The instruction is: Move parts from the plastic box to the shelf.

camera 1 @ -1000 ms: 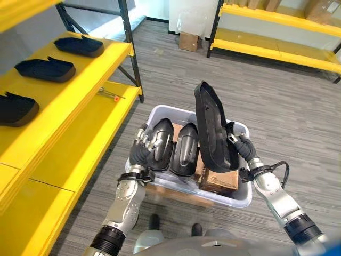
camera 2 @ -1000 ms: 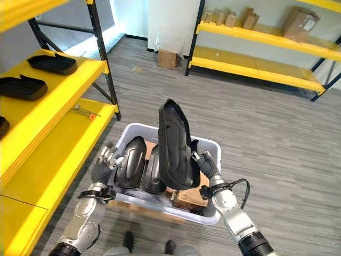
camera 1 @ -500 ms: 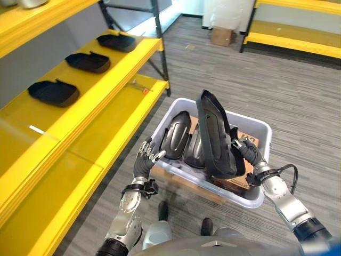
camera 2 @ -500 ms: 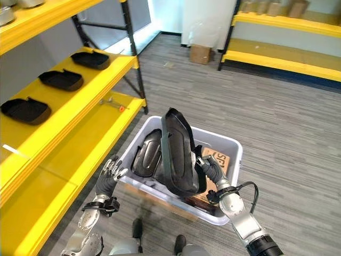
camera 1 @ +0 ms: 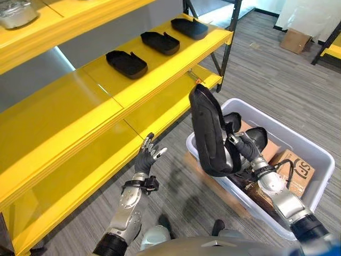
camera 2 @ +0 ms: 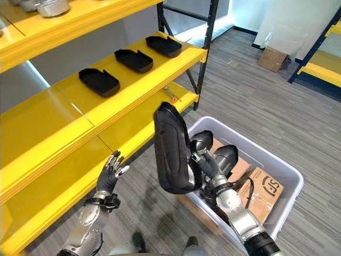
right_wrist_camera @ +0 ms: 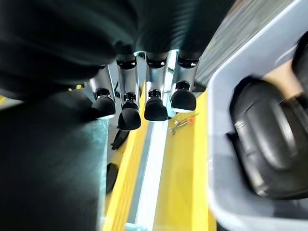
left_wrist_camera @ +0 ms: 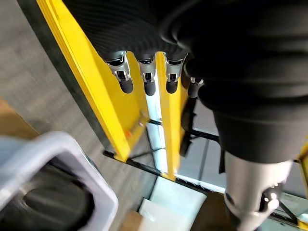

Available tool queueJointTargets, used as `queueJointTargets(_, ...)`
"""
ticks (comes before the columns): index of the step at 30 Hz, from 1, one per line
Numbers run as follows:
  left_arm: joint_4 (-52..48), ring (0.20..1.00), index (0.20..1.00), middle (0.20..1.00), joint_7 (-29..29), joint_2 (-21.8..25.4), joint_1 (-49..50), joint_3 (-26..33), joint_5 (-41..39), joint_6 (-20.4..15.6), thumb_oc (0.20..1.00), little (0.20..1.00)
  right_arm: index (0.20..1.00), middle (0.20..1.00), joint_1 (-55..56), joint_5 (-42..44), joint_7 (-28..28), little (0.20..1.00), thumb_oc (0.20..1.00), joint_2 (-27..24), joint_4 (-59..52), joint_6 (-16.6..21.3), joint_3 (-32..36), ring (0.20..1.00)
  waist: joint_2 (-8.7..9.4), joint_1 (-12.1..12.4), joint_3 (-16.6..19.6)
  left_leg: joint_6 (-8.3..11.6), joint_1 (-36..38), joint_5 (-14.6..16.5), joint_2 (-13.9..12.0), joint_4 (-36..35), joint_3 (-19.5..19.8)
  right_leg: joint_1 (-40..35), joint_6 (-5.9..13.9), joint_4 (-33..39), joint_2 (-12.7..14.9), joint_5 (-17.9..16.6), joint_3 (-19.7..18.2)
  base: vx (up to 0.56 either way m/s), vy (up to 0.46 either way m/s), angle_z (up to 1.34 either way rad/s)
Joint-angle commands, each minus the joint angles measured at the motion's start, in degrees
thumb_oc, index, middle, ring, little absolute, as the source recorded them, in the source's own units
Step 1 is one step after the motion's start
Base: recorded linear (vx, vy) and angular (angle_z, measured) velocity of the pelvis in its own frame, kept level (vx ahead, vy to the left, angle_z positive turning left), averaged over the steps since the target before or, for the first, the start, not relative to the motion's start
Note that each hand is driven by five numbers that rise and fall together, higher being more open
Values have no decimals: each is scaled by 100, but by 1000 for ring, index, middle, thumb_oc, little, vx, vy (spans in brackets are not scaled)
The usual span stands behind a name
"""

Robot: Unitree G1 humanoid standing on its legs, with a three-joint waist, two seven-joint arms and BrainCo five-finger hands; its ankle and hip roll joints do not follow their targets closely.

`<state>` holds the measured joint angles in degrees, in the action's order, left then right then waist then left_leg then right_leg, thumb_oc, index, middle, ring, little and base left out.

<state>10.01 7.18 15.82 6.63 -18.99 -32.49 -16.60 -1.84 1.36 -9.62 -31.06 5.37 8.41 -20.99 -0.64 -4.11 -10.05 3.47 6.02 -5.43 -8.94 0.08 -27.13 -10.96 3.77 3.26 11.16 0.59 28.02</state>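
The yellow shelf (camera 1: 80,101) has smooth flat boards carrying three shallow black trays (camera 1: 127,63), with bare board alongside them. The pale plastic box (camera 2: 277,165), rounded at the rim, holds glossy dark parts (camera 2: 224,157) and a cardboard carton (camera 1: 295,168). The right robot hand (camera 2: 205,162) is clamped on a long, curved black part (camera 2: 170,152), upright above the box's shelf-side edge. The left robot hand (camera 1: 146,157) hangs with fingers spread, empty, beside the lower shelf.

The near half of the yellow shelf (camera 1: 80,101) lies bare, open to a hand from the aisle. Farther along it, three black parts (camera 1: 126,63) sit in a row, well apart. The tall black part (camera 1: 208,133) in the right hand (camera 1: 241,148) stands above the plastic box's shelf-side edge.
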Motion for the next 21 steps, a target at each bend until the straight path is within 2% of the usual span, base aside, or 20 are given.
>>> queueJointTargets(1, -437, 1000, 1000, 1000, -84, 231, -79, 119, 241, -300, 1000, 1000, 200, 200, -434, 34, -34, 200, 200, 192, -436, 371, -140, 200, 80, 166, 212, 318, 549, 93, -322, -107, -241, 358, 67, -1, -196, -313, 41, -49, 378, 65)
queueJointTargets(5, -449, 1000, 1000, 1000, 5, 363, -23, 197, 187, -232, 1000, 1000, 200, 200, -540, 139, -16, 200, 200, 340, -334, 383, -261, 200, 118, 326, 230, 87, 584, 409, -106, -363, -189, 314, 290, -89, 60, -458, 164, -28, 440, 66)
queueJointTargets(8, -514, 1000, 1000, 1000, -24, 501, 49, 325, 209, -220, 1000, 1000, 200, 200, -598, 212, 11, 200, 200, 453, -398, 351, -313, 200, 139, 564, 146, -55, 549, 522, 78, -462, 133, 335, 482, -237, 321, -617, 233, -31, 429, 58)
queueJointTargets(10, -538, 1000, 1000, 1000, -40, 539, 58, 360, 218, -202, 1000, 1000, 200, 200, -607, 231, -11, 200, 200, 491, -406, 324, -323, 200, 146, 618, 126, -99, 523, 549, 153, -474, 226, 347, 521, -300, 408, -655, 271, -39, 296, 43)
queueJointTargets(14, -481, 1000, 1000, 1000, -170, 614, -13, 422, 459, -300, 1000, 1000, 200, 200, -681, 149, -174, 200, 200, 623, -363, 337, -332, 200, 161, 845, 60, -313, 379, 647, 502, -504, 553, 406, 567, -684, 640, -728, 302, -64, 368, 46)
queueJointTargets(16, -447, 1000, 1000, 1000, -180, 622, -61, 424, 557, -363, 1000, 1000, 200, 200, -738, 83, -181, 200, 200, 691, -337, 356, -359, 200, 155, 932, 15, -445, 337, 719, 675, -508, 681, 516, 600, -1099, 740, -834, 306, -36, 358, 42)
queueJointTargets(17, -453, 1000, 1000, 1000, -186, 611, -78, 398, 523, -340, 1000, 1000, 200, 200, -786, 67, -198, 200, 200, 714, -325, 367, -380, 200, 141, 956, -16, -523, 320, 769, 745, -508, 791, 638, 622, -1483, 787, -887, 185, -14, 259, 27)
queueJointTargets(19, -445, 1000, 1000, 1000, -208, 615, -101, 371, 524, -324, 1000, 1000, 200, 200, -797, 66, -232, 200, 200, 713, -318, 368, -382, 200, 142, 926, -26, -566, 302, 795, 777, -508, 879, 735, 617, -1616, 741, -845, 8, 14, 157, 31)
queueJointTargets(21, -393, 1000, 1000, 1000, -288, 603, -191, 277, 481, -230, 1000, 1000, 200, 200, -789, 113, -296, 200, 200, 652, -364, 284, -335, 200, 170, 752, -28, -640, 275, 831, 831, -508, 1137, 948, 504, -1686, 258, -525, -508, 77, 87, 57)
